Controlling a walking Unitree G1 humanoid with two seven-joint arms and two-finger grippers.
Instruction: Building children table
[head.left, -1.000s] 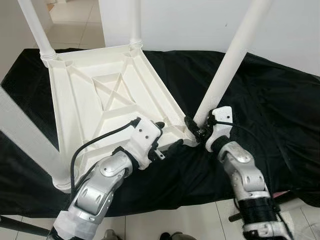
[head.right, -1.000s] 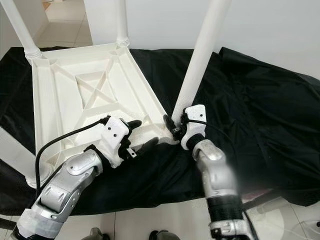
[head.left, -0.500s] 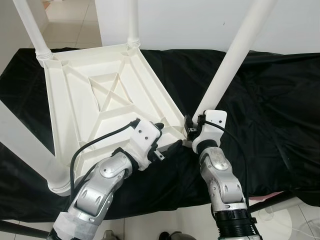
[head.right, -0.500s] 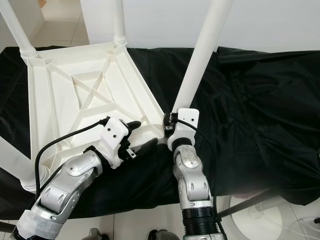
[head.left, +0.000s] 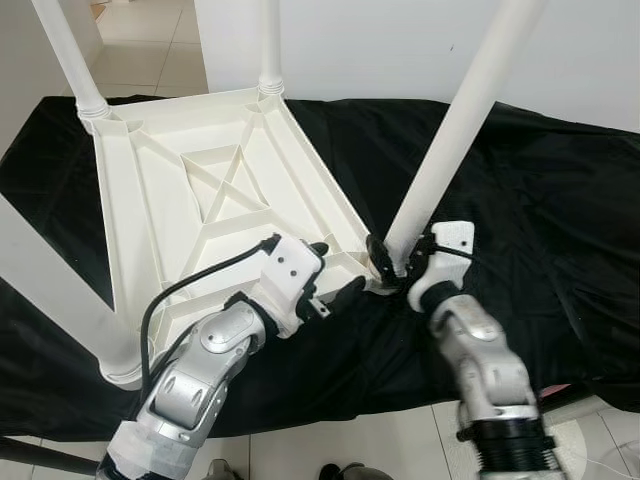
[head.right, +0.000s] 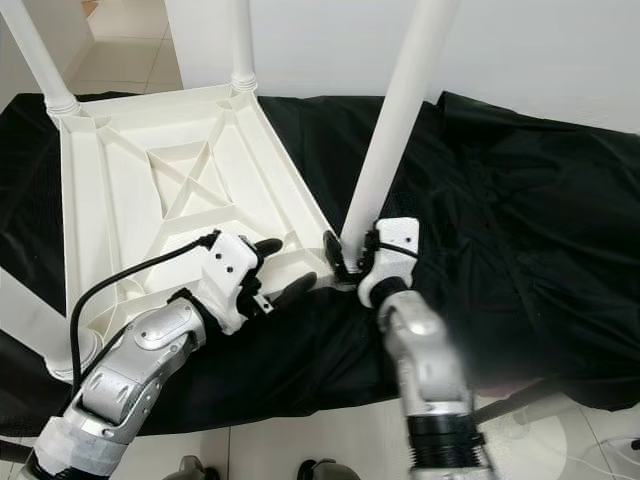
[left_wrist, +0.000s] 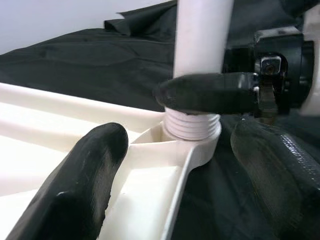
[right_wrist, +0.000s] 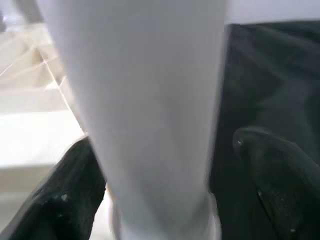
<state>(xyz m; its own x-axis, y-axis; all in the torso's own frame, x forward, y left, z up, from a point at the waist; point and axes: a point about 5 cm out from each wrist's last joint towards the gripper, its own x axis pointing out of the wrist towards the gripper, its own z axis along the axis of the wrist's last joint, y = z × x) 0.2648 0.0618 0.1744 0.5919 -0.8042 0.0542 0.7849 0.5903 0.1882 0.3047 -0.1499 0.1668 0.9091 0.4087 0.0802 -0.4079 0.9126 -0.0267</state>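
We see the white table top (head.left: 200, 190) lying upside down on the black cloth (head.left: 530, 200). Our right gripper (head.left: 392, 262) stands open around the base of the near table leg (head.left: 450, 130) at its corner socket. Our left gripper (head.left: 335, 275), fingers spread, straddles the table's rim beside it.

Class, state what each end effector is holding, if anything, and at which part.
The right end effector stands open around the leg at its base, just above the threads. The left end effector straddles the tabletop's corner edge, open.
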